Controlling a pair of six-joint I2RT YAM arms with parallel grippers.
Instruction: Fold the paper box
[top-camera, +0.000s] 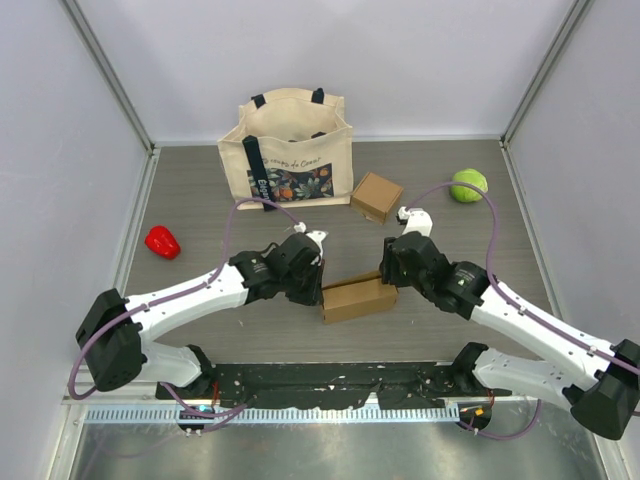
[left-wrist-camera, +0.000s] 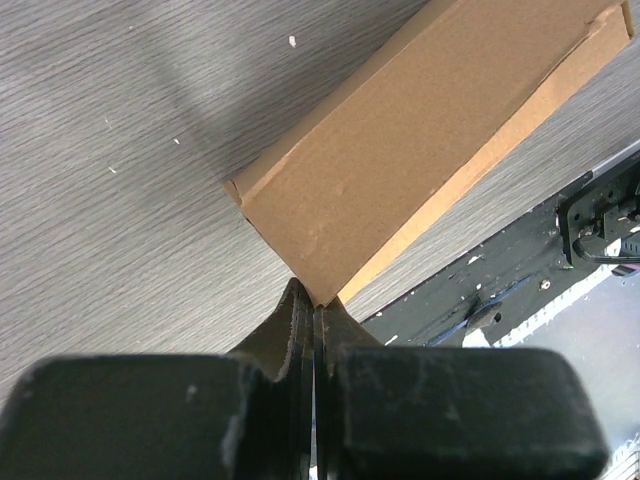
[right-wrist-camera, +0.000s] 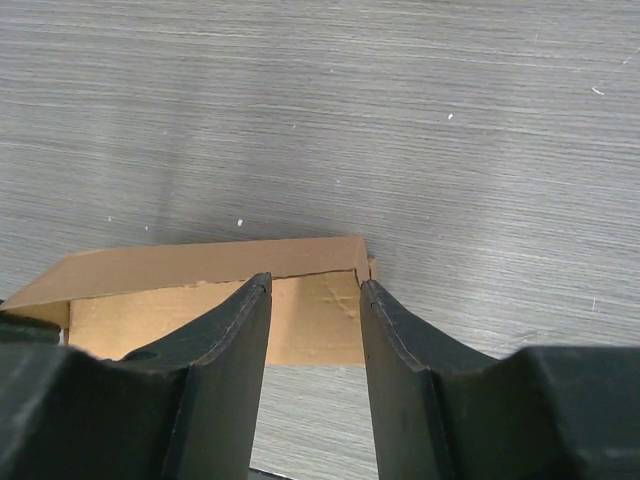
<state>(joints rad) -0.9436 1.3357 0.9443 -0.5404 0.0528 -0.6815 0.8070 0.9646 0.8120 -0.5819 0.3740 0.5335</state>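
Closest to me, along the near edge, is the black mounting plate that both arms are bolted to. Beyond it the grey wood-grain table runs back to the pale walls. The biggest thing on it is a cream tote bag with dark handles and a flowery print, standing upright at the back, a little left of centre.

The two white arms reach in from either side and meet in the middle, just past the plate. Between them is the paper box, a long, low brown carton, raised above the table.

The left gripper is at the carton's left end with its jaws pressed tight together. One corner of the card runs right up to the fingertips, but I can't tell whether any card is nipped between them. The right gripper is at the right end, jaws parted about halfway. Its fingers stand either side of the end of a cardboard flap without squeezing it.

A small brown box sits just right of the tote. A green ball lies further right, and a red pepper lies well apart at the left
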